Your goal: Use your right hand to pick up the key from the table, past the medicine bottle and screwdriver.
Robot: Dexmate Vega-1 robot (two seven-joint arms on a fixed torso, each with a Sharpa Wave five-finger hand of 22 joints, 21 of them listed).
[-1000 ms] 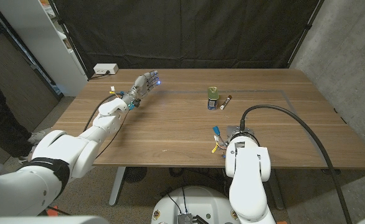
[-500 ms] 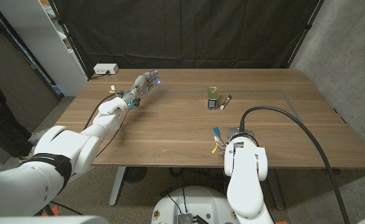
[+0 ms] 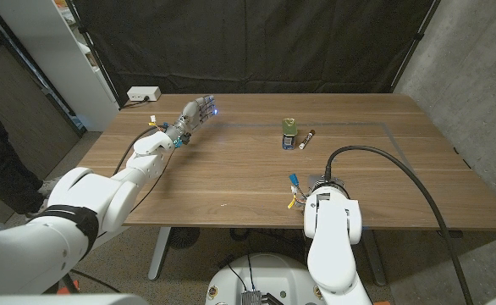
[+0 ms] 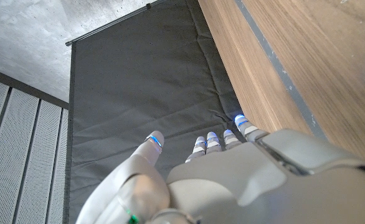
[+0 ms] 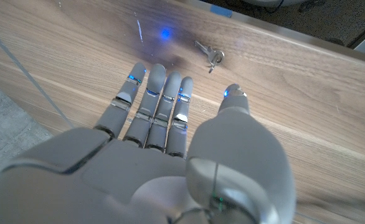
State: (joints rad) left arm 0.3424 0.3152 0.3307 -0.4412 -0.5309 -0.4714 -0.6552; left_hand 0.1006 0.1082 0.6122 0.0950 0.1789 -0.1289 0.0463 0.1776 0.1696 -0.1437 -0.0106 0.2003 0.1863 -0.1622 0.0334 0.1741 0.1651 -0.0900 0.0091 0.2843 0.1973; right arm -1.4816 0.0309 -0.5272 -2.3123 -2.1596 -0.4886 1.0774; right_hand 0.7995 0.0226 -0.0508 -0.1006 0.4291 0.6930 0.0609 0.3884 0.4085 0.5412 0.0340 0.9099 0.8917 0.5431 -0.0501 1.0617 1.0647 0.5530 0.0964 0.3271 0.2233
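Left hand (image 3: 199, 111): raised over the far left of the desk (image 3: 231, 169), well apart from the medicine bottle (image 3: 289, 134); fingers extended side by side, nothing in them.

Medicine bottle: upright at mid-desk, toward the far edge.

Screwdriver (image 3: 309, 136): lying just beside the medicine bottle, on its right, not touching.

Right hand (image 5: 170, 118): released, fingers stretched forward close together with the thumb apart, hovering above the wood and grasping nothing. In the head view it is hidden behind its own forearm, on the near side of the medicine bottle.

Key (image 5: 210, 55): flat on the desk just beyond the right hand's fingertips (image 5: 159, 70), untouched.

Progress: approach under way; closing on the key, pinching and lifting all remain.
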